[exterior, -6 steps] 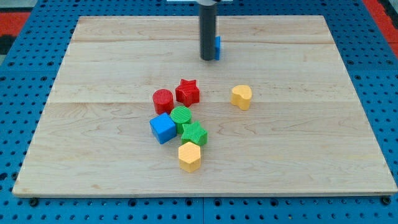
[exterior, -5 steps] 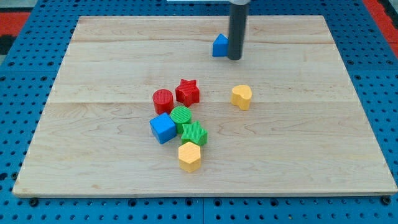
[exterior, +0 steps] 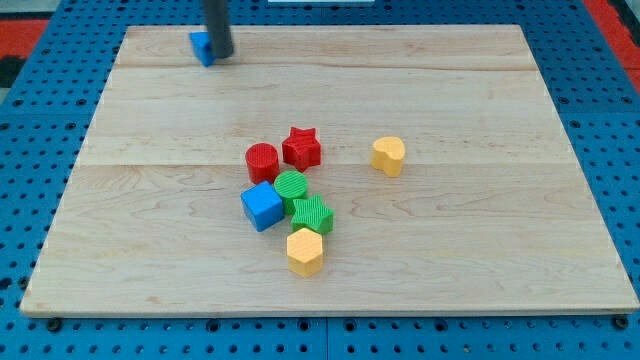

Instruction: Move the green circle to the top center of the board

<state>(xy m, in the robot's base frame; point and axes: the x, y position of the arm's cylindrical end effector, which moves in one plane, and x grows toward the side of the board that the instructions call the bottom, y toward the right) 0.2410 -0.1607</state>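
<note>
1. Nearest to the view's bottom, a yellow hexagon block is seen on the wooden desk. Its sides are ribbed, like printed plastic.
2. Just above it a green block with a ribbed top is placed; its exact shape cannot be told. It is touching the yellow hexagon block or very near to it.
3. To the view's left of it a blue cube is found, and between the two, a little higher, the green circle is lying. It is round, with a ribbed top, and it is packed closely among its neighbours, about the middle of the desk.
4. Above the green circle a red cylinder and a red star are standing side by side. A yellow heart-like block is set well apart, to the view's right.
5. Farthest, near the top left corner, my tip is seen just beside a small blue block, which is half hidden behind the rod.
6. No pincer is carried by this arm, only a dark smooth rod, so no opening can be told.
7. The green circle lies well apart from my tip, down and to the view's right. It is judged that the tip must be brought below the circle, so that the circle can be pushed upward; the red blocks stand in that path and may be pushed along.
</note>
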